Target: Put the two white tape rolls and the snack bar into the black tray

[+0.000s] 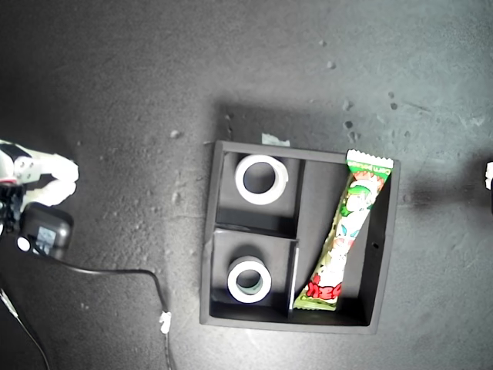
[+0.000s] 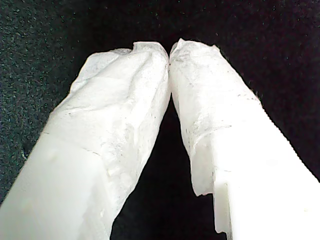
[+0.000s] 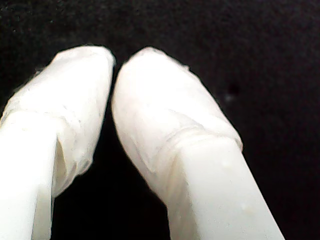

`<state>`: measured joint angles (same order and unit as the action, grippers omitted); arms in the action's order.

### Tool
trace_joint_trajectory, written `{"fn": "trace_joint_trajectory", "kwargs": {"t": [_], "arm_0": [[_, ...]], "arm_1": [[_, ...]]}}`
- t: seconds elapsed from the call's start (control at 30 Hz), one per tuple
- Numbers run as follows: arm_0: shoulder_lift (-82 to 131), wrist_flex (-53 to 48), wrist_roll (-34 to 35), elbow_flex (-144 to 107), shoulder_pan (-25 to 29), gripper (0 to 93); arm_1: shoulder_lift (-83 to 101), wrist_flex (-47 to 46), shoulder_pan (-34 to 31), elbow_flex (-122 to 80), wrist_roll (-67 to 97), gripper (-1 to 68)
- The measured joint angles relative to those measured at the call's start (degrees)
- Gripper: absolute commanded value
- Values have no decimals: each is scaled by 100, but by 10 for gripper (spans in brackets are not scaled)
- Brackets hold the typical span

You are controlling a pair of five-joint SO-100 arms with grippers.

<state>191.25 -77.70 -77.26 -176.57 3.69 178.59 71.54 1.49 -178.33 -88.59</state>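
Note:
The black tray (image 1: 385, 254) lies right of centre in the exterior view. One white tape roll (image 1: 241, 179) sits in its upper small compartment. A second roll (image 1: 233, 280), with a greenish inner rim, sits in the lower small one. The snack bar (image 1: 347, 231) lies slanted in the long compartment, its upper crimped end resting on the tray's rim. My first gripper (image 2: 170, 50) is shut with its tips touching and nothing between them, over bare dark surface. My second gripper (image 3: 114, 62) is also shut and empty above dark surface.
A white part of an arm (image 1: 38, 173) shows at the exterior view's left edge, with a black block (image 1: 46, 231) and a cable (image 1: 115, 271) trailing from it. Another arm's sliver (image 1: 489, 173) is at the right edge. A small tape scrap (image 1: 275, 140) lies by the tray's upper wall.

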Motion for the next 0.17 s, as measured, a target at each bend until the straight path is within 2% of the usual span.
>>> {"fn": "trace_joint_trajectory", "kwargs": {"t": [0.17], "arm_0": [[0,0,0,0,0,2]], "arm_1": [[0,0,0,0,0,-1]]}}
